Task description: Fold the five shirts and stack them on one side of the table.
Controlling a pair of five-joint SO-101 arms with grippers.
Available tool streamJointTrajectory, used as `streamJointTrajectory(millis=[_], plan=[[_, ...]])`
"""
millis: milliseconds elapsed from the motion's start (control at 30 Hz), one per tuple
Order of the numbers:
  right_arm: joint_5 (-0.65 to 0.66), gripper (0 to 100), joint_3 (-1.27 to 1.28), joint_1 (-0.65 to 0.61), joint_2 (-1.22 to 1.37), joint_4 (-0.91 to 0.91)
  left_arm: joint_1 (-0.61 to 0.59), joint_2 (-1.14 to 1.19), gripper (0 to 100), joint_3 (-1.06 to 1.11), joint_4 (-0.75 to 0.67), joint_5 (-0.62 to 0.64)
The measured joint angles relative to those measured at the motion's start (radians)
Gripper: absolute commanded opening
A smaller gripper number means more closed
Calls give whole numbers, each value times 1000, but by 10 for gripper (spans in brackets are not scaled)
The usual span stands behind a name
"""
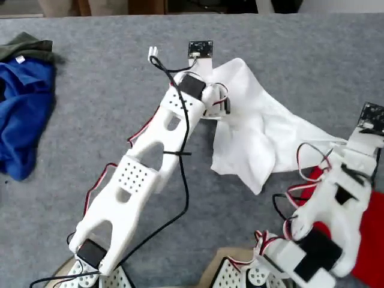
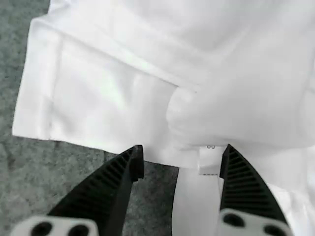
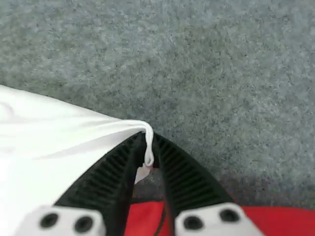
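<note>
R claw point(image 3: 149, 143) pinching white shirt point(image 1: 258, 127) corner, L claw point(image 2: 183, 151) spread wide above

Light: bright, even, diffuse from overhead | High view: counter point(image 1: 108, 90) evenly lit, faint soft shadow beside the left arm point(image 1: 144, 174) | Left wrist view: white shirt point(image 2: 123, 88) glares almost featureless, folds barely shaded, dark band under its hem at 6 o'clock | Right wrist view: soft shadow beside the jaws at 4 o'clock
</note>
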Motion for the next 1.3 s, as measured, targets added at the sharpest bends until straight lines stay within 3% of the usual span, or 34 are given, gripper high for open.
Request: streamJointTrajectory(millis=[100, 300, 833, 1200, 1300], plan=[[-34, 5, -68, 0, 52, 44, 6, 92, 199, -130, 8, -21], [-66, 5, -124, 0, 80, 91, 46, 109, 19, -173, -81, -23], [-66, 5, -124, 0, 80, 92, 28, 44, 18, -173, -391, 46], [-63, 5, -124, 2, 80, 109, -80, -210, 18, -173, -370, 54], [25, 5, -126, -26, 49, 170, -117, -293, 18, -173, -336, 54]])
